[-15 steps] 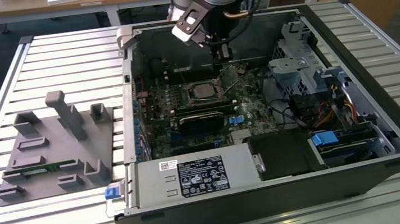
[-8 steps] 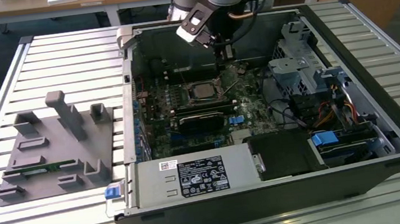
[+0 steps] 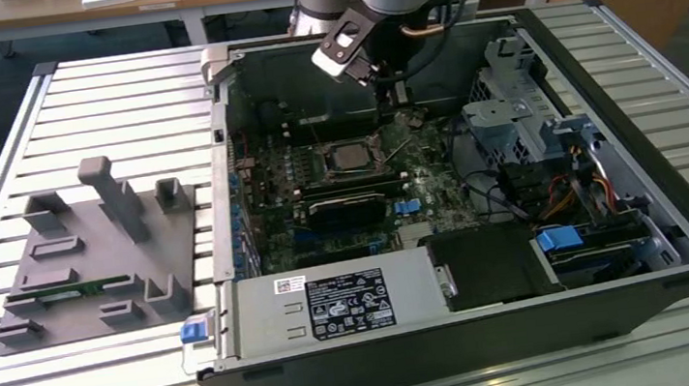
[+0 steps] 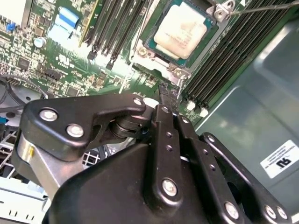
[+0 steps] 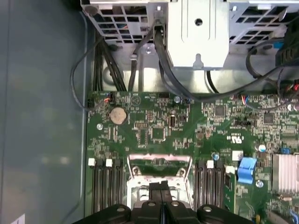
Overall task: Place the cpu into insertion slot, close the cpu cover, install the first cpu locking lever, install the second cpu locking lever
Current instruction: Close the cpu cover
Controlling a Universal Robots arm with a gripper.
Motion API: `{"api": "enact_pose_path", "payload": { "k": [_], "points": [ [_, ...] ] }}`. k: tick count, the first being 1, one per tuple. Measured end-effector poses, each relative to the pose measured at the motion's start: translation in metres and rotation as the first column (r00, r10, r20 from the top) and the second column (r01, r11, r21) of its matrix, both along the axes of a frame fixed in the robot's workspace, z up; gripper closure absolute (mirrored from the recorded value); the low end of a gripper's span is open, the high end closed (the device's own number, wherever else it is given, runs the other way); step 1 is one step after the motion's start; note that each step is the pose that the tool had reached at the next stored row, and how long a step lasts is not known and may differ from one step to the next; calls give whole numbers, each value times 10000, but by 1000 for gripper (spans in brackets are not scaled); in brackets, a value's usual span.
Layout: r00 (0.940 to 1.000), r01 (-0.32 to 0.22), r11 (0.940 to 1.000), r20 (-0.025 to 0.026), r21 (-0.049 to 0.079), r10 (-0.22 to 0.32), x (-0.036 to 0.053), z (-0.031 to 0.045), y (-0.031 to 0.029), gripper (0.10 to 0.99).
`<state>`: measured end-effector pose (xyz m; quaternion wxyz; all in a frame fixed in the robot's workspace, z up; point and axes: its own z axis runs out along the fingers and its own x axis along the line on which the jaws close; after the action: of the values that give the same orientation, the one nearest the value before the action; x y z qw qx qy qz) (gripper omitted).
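jaws together, tip against tip, black fingertips (image 5: 155, 189) meeting along a thin seam in the first wrist view. poised over the green motherboard (image 5: 140, 135), just beside 1 edge of the insertion slot (image 4: 159, 59); touching it or not, impossible to tell.

seated in that slot, the cpu (image 4: 181, 29), pale silvery-tan face up, green border bare on 2 sides in the second wrist view. just past the fingertips in the first wrist view, the cpu cover (image 5: 159, 157), a silvery frame with a cut-out centre; lifted or lying flat, not clear. from 1 corner of the slot, a thin metal lever (image 4: 266, 6) running out above the black memory slots (image 4: 233, 51).

further out on the board, a round coin cell (image 5: 117, 114), a blue clip (image 5: 246, 169), and a long black card (image 3: 353, 204) just beside the slot.

around the board, the open computer case (image 3: 674, 175), with a metal drive cage (image 5: 198, 32) and dark cables (image 5: 163, 70) on 1 side, and a labelled silver power supply (image 3: 331, 306) against the case wall nearest the exterior camera.

case lying on the slatted desk (image 3: 87, 96), toward the desk's edge at the exterior view's right. slot in the half of the case nearer the desk's far edge. just beside the case, toward the desk's edge at the exterior view's left, a grey moulded fixture (image 3: 93, 265) with upright posts.
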<state>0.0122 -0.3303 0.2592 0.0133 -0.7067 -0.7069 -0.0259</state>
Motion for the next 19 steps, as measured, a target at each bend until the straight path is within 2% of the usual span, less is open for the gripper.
{"api": "enact_pose_path", "payload": {
  "k": [7, 19],
  "points": [
    [9996, -276, 9996, -1, 0, 276, 66, -13, 0, 980],
    [9996, -276, 9996, -1, 1, 276, 245, -14, 0, 980]
  ]
}}
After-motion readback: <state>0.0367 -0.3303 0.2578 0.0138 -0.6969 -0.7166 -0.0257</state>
